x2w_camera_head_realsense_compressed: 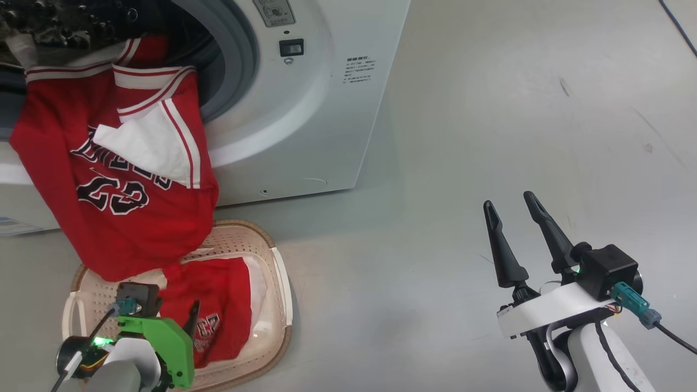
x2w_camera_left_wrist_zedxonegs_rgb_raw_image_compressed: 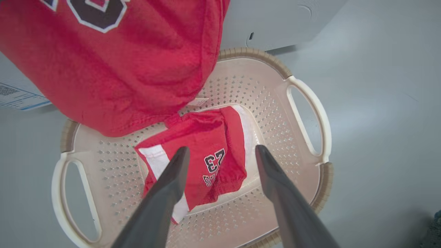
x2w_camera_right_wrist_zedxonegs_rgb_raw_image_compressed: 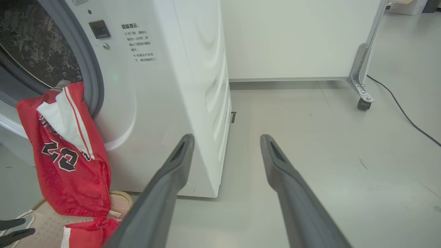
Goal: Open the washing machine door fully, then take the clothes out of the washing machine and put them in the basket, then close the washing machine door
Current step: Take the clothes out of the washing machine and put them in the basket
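Hanging above the basket (x2w_camera_left_wrist_zedxonegs_rgb_raw_image_compressed: 275, 113), the left end effector (x2w_camera_left_wrist_zedxonegs_rgb_raw_image_compressed: 222, 148) had its two dark fingers spread wide with nothing between them, seen from the left wrist looking down into the basket. A pair of shorts (x2w_camera_left_wrist_zedxonegs_rgb_raw_image_compressed: 206, 144), red with a white side panel and a black "23", lay crumpled on the basket's perforated floor beneath the fingers; whether a finger touched the cloth could not be told. A red jersey (x2w_camera_left_wrist_zedxonegs_rgb_raw_image_compressed: 120, 69) drooped over the basket's far rim, its hem meeting the shorts. Behind the basket stood the white washing machine (x2w_camera_left_wrist_zedxonegs_rgb_raw_image_compressed: 275, 20), a blue-edged label (x2w_camera_left_wrist_zedxonegs_rgb_raw_image_compressed: 17, 98) on its front.

From the head view, the jersey spilled out of the machine's drum mouth, past the grey gasket (x2w_camera_head_realsense_compressed: 242, 54), and down the front panel to the basket, which sat on the grey floor (x2w_camera_head_realsense_compressed: 490, 109) close against the machine's foot. The right end effector (x2w_camera_head_realsense_compressed: 509, 200) hovered well apart from the basket, to the robot's right of it, fingers parted and empty.

Through the right wrist view, those fingers stood wide apart, holding nothing. The perforated steel drum (x2w_camera_right_wrist_zedxonegs_rgb_raw_image_compressed: 34, 44) showed above the basket, the jersey hanging from its lip down to the basket's rim. Far beyond the basket, a white panel (x2w_camera_right_wrist_zedxonegs_rgb_raw_image_compressed: 293, 38) on a caster (x2w_camera_right_wrist_zedxonegs_rgb_raw_image_compressed: 361, 103) stood near a black cable (x2w_camera_right_wrist_zedxonegs_rgb_raw_image_compressed: 403, 115).
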